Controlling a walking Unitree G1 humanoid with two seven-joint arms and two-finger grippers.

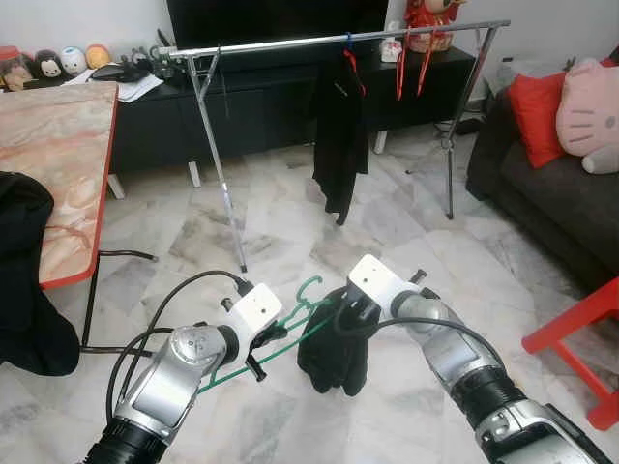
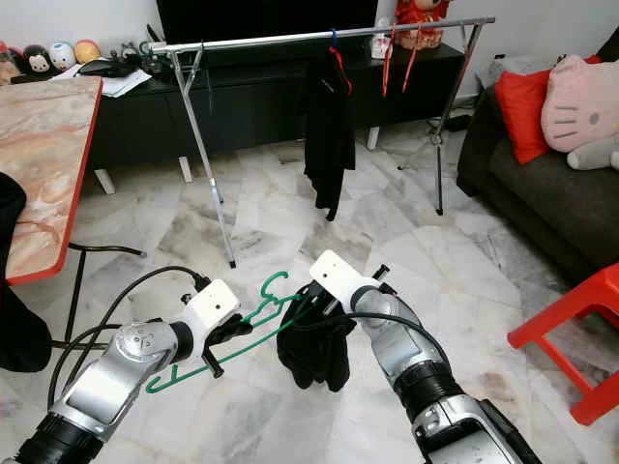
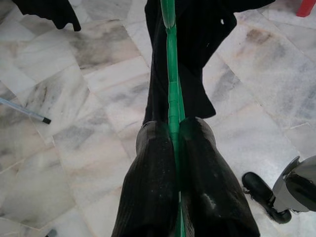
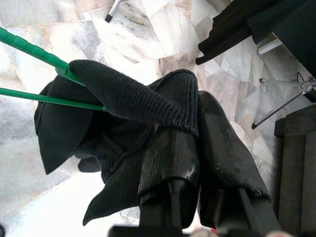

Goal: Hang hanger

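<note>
- My left fingers [image 3: 173, 148] are pressed together on the green hanger [image 1: 290, 333], which runs out ahead of them.
- My right fingers [image 4: 197, 143] pinch the black garment [image 1: 334, 353] draped on it.
- The rail [image 1: 338, 41] stands well beyond both; the cloth could slide off if the hanger tilts.
</note>
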